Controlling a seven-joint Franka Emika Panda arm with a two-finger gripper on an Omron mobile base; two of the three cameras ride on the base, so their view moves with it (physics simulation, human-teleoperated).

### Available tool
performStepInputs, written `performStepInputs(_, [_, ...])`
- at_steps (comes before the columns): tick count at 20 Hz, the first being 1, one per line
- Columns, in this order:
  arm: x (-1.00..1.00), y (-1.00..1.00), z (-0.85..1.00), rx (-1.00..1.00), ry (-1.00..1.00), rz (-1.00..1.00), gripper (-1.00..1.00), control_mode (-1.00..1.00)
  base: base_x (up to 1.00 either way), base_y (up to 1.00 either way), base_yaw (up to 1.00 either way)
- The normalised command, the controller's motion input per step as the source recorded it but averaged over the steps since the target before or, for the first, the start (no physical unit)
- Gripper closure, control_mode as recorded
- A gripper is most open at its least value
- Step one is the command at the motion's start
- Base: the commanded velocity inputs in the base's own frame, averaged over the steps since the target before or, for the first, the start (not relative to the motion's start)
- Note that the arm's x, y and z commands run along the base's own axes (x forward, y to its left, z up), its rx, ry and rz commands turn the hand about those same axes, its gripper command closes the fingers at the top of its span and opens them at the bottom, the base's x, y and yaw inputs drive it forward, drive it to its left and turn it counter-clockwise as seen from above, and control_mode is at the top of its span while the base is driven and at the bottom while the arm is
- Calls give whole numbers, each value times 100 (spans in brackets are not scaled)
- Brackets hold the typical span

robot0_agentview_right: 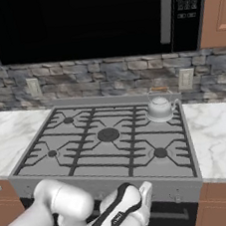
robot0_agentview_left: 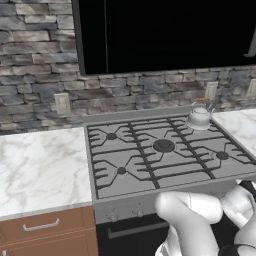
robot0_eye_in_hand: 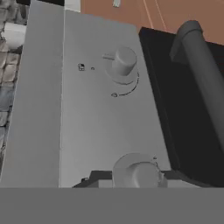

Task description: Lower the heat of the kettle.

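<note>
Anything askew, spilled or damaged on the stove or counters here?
Nothing stands out. The kettle sits upright on the back right burner of the stove, lid on, no spill around it. In the hand view, two knobs on the front panel look intact.

Near knob point(robot0_eye_in_hand: 136, 173) cut by grey band — oven handle point(robot0_eye_in_hand: 205, 74) cropped at right edge.

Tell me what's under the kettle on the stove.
The kettle sits on the grey grate over the stove's back right burner. The burner itself is covered by the kettle's body, so any flame cannot be seen. The other burners, like the centre burner, lie bare.
</note>
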Motion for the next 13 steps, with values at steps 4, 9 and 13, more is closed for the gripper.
performStepInputs(4, [-21, 34, -1, 0, 0, 1, 100, -100, 0, 0, 0])
performStepInputs(9, [-13, 16, -5, 5, 1, 2, 100, -100, 0, 0, 0])
performStepInputs(13, [-10, 28, 14, 14, 13, 0, 100, -100, 0, 0, 0])
